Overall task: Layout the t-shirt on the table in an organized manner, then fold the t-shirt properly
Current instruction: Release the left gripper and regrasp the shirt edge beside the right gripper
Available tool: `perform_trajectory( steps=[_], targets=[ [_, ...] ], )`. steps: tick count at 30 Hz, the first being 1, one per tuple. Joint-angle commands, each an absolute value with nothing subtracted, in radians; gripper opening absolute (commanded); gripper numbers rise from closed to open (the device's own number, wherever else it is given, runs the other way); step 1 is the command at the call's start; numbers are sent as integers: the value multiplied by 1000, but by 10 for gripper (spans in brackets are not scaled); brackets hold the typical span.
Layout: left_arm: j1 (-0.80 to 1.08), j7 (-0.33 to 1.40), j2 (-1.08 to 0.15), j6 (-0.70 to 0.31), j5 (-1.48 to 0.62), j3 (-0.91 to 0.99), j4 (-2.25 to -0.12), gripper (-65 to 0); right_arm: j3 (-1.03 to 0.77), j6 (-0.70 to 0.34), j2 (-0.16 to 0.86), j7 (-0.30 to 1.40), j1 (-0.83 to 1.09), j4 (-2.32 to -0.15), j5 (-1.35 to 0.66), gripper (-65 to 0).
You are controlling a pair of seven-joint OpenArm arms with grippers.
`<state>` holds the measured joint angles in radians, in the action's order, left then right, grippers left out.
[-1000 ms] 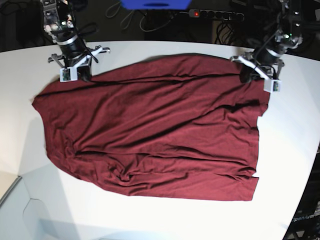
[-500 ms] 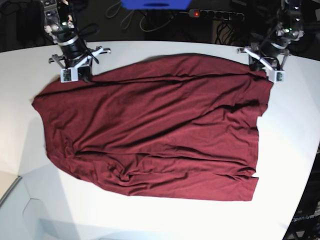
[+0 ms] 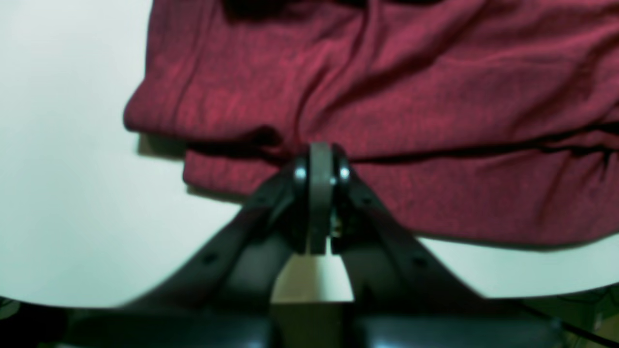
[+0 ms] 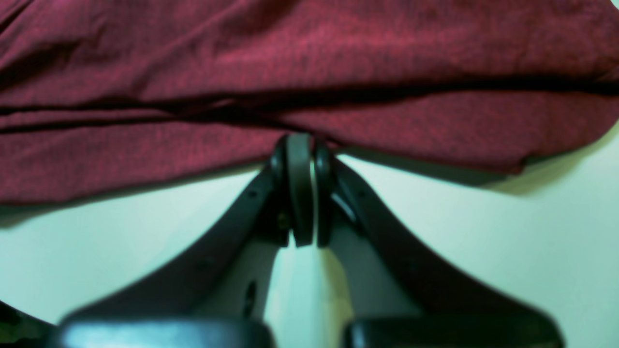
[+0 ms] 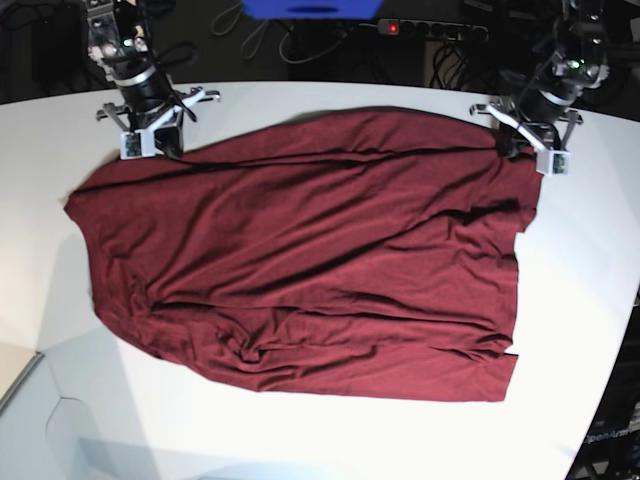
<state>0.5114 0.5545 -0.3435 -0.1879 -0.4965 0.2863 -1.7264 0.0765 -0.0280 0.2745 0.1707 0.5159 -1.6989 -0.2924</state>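
Note:
The dark maroon t-shirt [image 5: 320, 260] lies spread and wrinkled across the white table [image 5: 300, 440]. My left gripper [image 5: 512, 148] is at the shirt's far right corner. In the left wrist view the left gripper [image 3: 319, 159] is shut, with the folded hem of the shirt [image 3: 387, 96] pinched at its tip. My right gripper [image 5: 165, 150] is at the far left corner. In the right wrist view the right gripper [image 4: 300, 145] is shut on the shirt's edge [image 4: 309, 63].
A power strip [image 5: 430, 30], cables and a blue object [image 5: 310, 8] lie behind the table's far edge. The table's curved edge [image 5: 610, 380] runs down the right side. A grey step [image 5: 20, 390] cuts into the near left corner.
My left gripper has moved back and outward to the right, drawing the shirt's far right corner with it. My right gripper has shifted slightly toward the far edge.

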Motion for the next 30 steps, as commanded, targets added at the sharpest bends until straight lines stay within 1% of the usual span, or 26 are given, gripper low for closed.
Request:
perform_trajectory(
  steps=[1,8,17,22,30],
  targets=[
    [507,538,-357,-191,-496,295,-1719,-649,71,-27,282,145,518,-1713,-291,-643],
    [486,538,-355,-191,-496,375,-1609,-649,70,-27,282,145,513,-1713,-291,-643],
    [503,547,-357,-191,-495,397,-1600,-649,71,-27,282,145,509,-1713,-291,-643],
    [576,539,-366,-191,-495,401,-1606,-649,70,-27,283,145,507,-1713,-291,-643],
    [619,545,-357,-191,-504,524,-1626,-649,74,-27,283,145,503,-1713,-291,-643]
  ],
)
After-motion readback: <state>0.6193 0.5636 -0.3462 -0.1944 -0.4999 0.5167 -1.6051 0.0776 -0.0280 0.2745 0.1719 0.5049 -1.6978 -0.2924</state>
